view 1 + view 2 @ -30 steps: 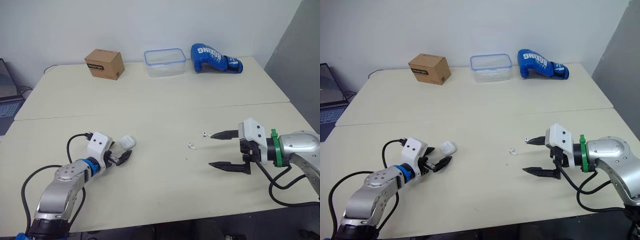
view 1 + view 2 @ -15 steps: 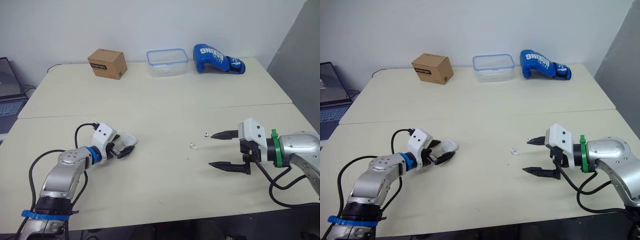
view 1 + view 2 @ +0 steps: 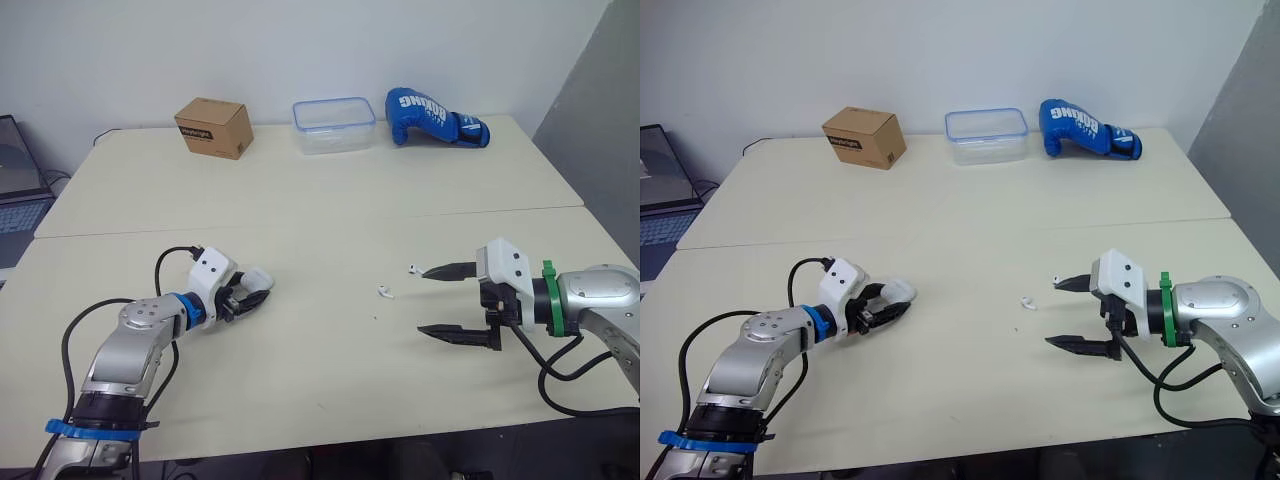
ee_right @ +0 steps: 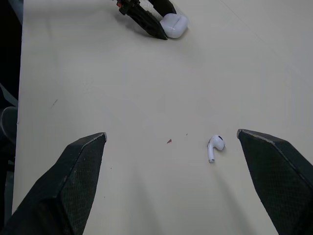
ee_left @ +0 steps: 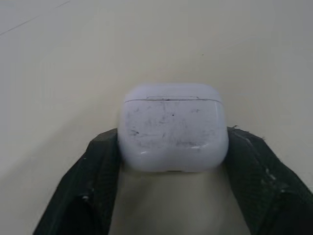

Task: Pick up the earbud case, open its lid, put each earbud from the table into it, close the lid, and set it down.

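Observation:
The white earbud case (image 5: 173, 127) lies on the table with its lid closed, at the left (image 3: 257, 279). My left gripper (image 3: 250, 297) is shut on it, one black finger (image 5: 98, 166) pressed against each side. Two white earbuds lie near the table's middle: one (image 3: 385, 292) sits to the left of my right gripper, the other (image 3: 411, 268) just off the tip of its far finger. My right gripper (image 3: 423, 300) is open and empty, low over the table. The nearer earbud (image 4: 214, 147) lies ahead of the open fingers, closer to one of them.
Along the table's far edge stand a cardboard box (image 3: 211, 127), a clear plastic container (image 3: 334, 124) and a blue boxing glove (image 3: 430, 116). A laptop (image 3: 15, 190) sits off the table's left side. The cream table (image 3: 320, 210) stretches between the arms.
My left gripper moved forward to the earbud case and its fingers closed in on the case's sides. The right arm and both earbuds stayed put.

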`<state>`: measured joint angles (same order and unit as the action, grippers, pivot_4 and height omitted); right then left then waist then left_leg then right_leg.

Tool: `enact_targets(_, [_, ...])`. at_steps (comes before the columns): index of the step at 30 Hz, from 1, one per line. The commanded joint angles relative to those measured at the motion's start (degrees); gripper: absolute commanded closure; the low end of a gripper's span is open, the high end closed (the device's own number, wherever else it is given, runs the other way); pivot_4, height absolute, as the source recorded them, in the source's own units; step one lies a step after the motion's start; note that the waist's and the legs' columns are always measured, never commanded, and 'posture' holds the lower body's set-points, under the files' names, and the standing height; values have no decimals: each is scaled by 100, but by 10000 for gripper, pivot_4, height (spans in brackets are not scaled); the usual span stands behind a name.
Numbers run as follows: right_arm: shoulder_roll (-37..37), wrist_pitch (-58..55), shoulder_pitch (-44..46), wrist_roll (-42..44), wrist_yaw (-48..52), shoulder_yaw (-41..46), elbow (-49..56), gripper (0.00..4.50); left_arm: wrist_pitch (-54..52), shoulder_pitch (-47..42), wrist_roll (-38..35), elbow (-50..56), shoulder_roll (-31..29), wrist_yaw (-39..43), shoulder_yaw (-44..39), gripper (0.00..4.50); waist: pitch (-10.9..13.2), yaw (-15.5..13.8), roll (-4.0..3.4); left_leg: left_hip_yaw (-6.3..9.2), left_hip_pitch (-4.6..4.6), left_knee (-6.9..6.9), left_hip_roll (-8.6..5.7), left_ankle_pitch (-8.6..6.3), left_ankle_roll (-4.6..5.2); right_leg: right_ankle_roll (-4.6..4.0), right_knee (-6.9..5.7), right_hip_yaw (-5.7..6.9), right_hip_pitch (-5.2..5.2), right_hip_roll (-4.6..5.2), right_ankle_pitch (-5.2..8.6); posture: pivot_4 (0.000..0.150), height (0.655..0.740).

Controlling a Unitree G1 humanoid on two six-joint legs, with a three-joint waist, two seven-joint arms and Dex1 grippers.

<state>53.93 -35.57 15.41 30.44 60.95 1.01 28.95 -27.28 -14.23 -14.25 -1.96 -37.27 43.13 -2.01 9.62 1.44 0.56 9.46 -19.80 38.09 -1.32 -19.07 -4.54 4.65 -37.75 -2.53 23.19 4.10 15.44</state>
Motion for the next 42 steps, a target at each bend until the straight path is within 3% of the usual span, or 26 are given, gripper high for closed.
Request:
enact_targets(1, [36, 61, 53, 60, 5, 133, 114, 0, -151, 135, 3, 102, 9, 22, 49, 17589, 0, 5, 0, 0, 0, 0, 0, 0, 0, 0, 0, 0, 0, 0, 0, 1500, 7400])
enact_targets(8, [41, -230, 76, 174, -87, 141, 102, 0, 119, 143, 73, 153, 59, -12, 10, 17589, 0, 6, 0, -1, 0, 0, 0, 0, 0, 0, 2, 0, 0, 0, 0, 1500, 7400])
enact_targets(14, [-225, -2110, 1189, 1122, -658, 283, -546, 0, 561, -101, -3, 489, 169, 76, -35, 17589, 2, 9, 2, -1, -2, 1, 0, 1, -1, -2, 1, -1, 2, 0, -1, 1500, 7400])
enact_targets(22, [-1112, -4462, 2726, 2313, -1473, 598, -1619, 0, 1535, -980, 132, 787, 451, 334, 315, 17589, 2, 1, 3, 2, -15, -3, -1, 11, -20, -3, 16, 4, 9, 1, -2, 1500, 7400])
enact_targets(30, [-2001, -5020, 3178, 2551, -2197, 909, -1891, 0, 2117, -1839, 405, 889, 688, 514, 855, 17589, 2, 22, 2, -1, -21, -2, -2, 11, -20, -2, 7, 2, 19, 1, -2, 1500, 7400])
enact_targets(34, [-2206, -5232, 3358, 2612, -2389, 1031, -2036, 8913, 2222, -2092, 389, 912, 834, 588, 978, 17589, 2, 28, 2, 0, -19, -1, -2, 11, -20, -2, 1, 3, 20, 0, -2, 1500, 7400])
enact_targets(42, [-2481, -5559, 3774, 2625, -2530, 1169, -2481, 8913, 2732, -2215, 500, 910, 912, 915, 1275, 17589, 2, 43, 1, 0, -19, -1, -3, 12, -20, -2, -1, 2, 23, 0, -2, 1500, 7400])
